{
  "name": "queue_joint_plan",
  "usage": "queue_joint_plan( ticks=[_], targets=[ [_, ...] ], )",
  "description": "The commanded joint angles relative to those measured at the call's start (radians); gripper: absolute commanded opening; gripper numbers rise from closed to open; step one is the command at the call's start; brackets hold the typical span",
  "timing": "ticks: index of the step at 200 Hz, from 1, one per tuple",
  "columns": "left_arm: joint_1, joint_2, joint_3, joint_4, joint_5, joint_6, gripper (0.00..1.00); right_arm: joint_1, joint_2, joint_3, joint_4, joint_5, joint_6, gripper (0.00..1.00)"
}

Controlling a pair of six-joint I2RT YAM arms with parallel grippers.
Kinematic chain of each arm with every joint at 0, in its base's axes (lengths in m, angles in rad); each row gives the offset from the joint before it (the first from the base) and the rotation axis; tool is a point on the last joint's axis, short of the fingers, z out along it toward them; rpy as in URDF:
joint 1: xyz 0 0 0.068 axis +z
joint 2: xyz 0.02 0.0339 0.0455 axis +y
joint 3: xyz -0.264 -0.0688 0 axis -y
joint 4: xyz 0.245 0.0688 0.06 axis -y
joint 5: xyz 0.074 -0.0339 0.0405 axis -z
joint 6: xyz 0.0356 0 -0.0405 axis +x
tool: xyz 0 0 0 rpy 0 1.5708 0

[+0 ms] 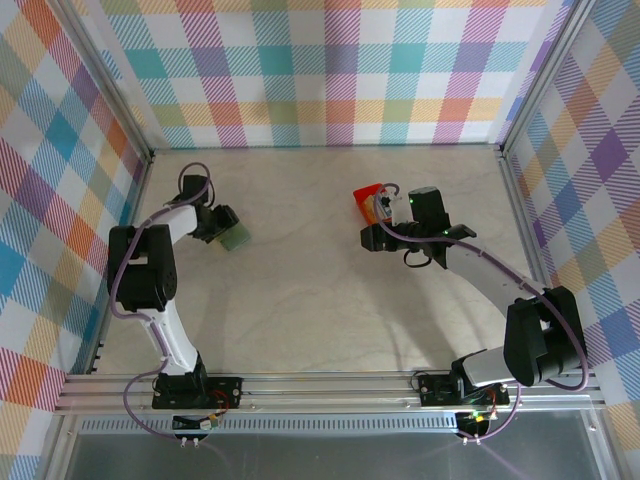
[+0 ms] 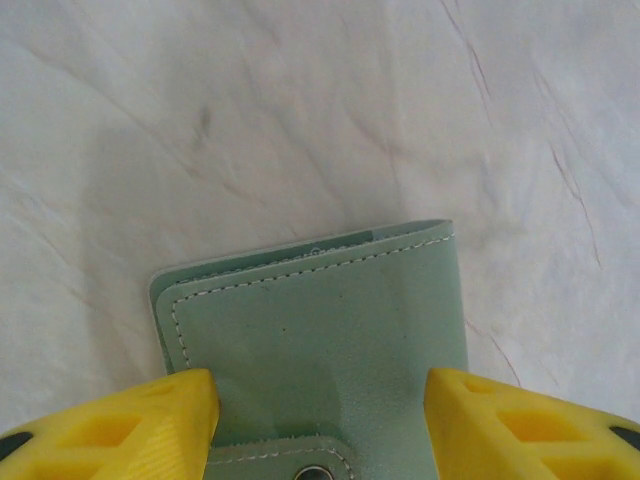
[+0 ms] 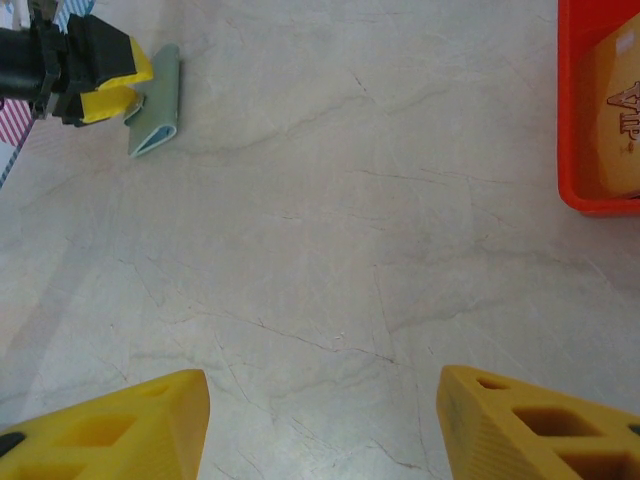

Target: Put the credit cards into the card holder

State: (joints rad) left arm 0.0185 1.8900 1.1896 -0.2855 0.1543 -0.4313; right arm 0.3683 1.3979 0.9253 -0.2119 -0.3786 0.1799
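Observation:
The card holder (image 2: pixel 320 330) is a pale green folded wallet lying closed on the table, its snap tab toward my wrist. My left gripper (image 2: pixel 320 420) is part open over it, one yellow finger near each side edge. From above, the card holder (image 1: pixel 238 237) sticks out from under the left gripper (image 1: pixel 222 228) at the table's left. My right gripper (image 3: pixel 320 420) hangs open over bare table with nothing between its fingers. A gold-yellow credit card (image 3: pixel 622 100) printed "VIP" lies in a red box (image 3: pixel 568 110). The right gripper (image 1: pixel 375 238) sits just in front of that box (image 1: pixel 368 198).
The right wrist view shows the card holder (image 3: pixel 158 100) and the left gripper (image 3: pixel 105 70) far across the table. Checked walls close in the back and sides. A metal rail (image 1: pixel 320 385) runs along the near edge. A wide stretch of bare tabletop (image 1: pixel 310 270) separates the arms.

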Motion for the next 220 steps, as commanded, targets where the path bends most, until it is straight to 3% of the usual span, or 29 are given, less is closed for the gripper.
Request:
queue_joint_plan(
  ticks=[1,60,146,178,220],
  targets=[
    [-0.071,-0.025,-0.085,-0.031,0.082,-0.053,0.58,0.006,-0.037,-0.02,-0.006,-0.002,0.016,0.61],
    [-0.242,-0.108,-0.218,0.126,0.143,-0.2,0.58,0.006,-0.09,-0.08,0.017,0.014,0.04,0.61],
    [-0.525,-0.092,-0.23,0.233,0.15,-0.362,0.58,0.006,-0.103,-0.129,0.029,0.023,0.053,0.6],
    [-0.551,-0.12,-0.243,0.251,0.191,-0.363,0.58,0.018,-0.108,-0.144,0.033,0.014,0.049,0.6],
    [-0.533,-0.308,-0.245,0.187,0.175,-0.278,0.62,0.08,-0.105,-0.162,0.059,0.013,0.068,0.57]
  ],
)
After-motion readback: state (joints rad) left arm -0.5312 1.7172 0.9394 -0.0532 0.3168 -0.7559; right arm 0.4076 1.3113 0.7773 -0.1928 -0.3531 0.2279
